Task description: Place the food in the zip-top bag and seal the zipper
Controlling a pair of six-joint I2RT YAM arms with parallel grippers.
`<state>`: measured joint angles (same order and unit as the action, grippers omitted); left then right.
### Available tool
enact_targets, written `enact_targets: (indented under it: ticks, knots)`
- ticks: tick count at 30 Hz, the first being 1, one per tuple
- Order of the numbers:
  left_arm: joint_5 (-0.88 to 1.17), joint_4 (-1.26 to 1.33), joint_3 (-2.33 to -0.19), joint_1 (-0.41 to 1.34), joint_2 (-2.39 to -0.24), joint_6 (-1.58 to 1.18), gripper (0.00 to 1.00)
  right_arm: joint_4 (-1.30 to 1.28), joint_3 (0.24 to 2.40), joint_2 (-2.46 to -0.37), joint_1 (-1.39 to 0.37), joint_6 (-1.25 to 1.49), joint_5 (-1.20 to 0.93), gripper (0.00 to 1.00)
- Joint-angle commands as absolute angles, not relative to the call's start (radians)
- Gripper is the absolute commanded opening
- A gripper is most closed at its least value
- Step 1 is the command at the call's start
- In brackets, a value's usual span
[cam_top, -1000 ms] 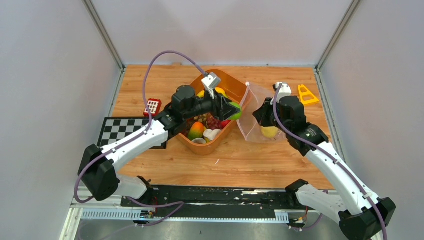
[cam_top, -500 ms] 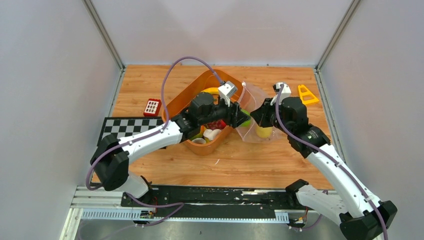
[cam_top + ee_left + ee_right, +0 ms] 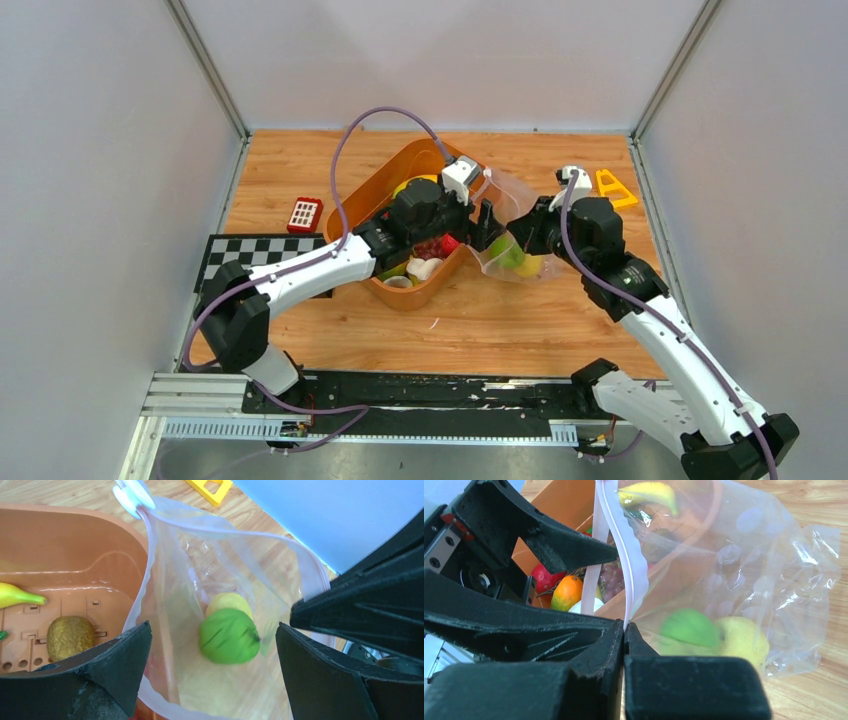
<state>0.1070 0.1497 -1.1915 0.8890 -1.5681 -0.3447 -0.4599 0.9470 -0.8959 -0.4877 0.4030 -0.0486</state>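
Judged mid-filling. Found clear crinkly zip-top bag [image 3: 784, 570] on wooden table [image 3: 500, 320], at 3 o'clock of orange plastic basket [image 3: 75, 545]. Saw left end effector [image 3: 212, 640] spread wide and empty over bag mouth; right end effector [image 3: 624, 630] pinched on pinkish zipper strip [image 3: 616, 540], holding mouth up. Counted in bag: one green toy apple [image 3: 229, 636], one yellow toy lemon [image 3: 227, 602]. Next: go to basket for another piece; need mouth held open.
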Motion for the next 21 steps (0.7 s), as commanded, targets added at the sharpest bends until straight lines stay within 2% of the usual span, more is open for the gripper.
enact_targets:
  ticks: [1,10,17,21]
  knots:
    - [0.141,0.155,-1.243,0.902,-1.545,-0.305,1.00,-0.421,0.941,-0.859,-0.491,0.445,0.038,0.00]
    - [0.121,0.114,-1.172,0.900,-1.426,-0.232,1.00,-0.418,0.906,-0.833,-0.490,0.429,0.113,0.00]
    - [-0.112,0.037,-1.015,0.897,-1.280,-0.192,1.00,-0.396,0.881,-0.859,-0.491,0.356,0.058,0.00]
    - [-0.201,-0.099,-1.014,0.867,-1.269,-0.153,1.00,-0.367,0.866,-0.859,-0.490,0.348,0.045,0.00]
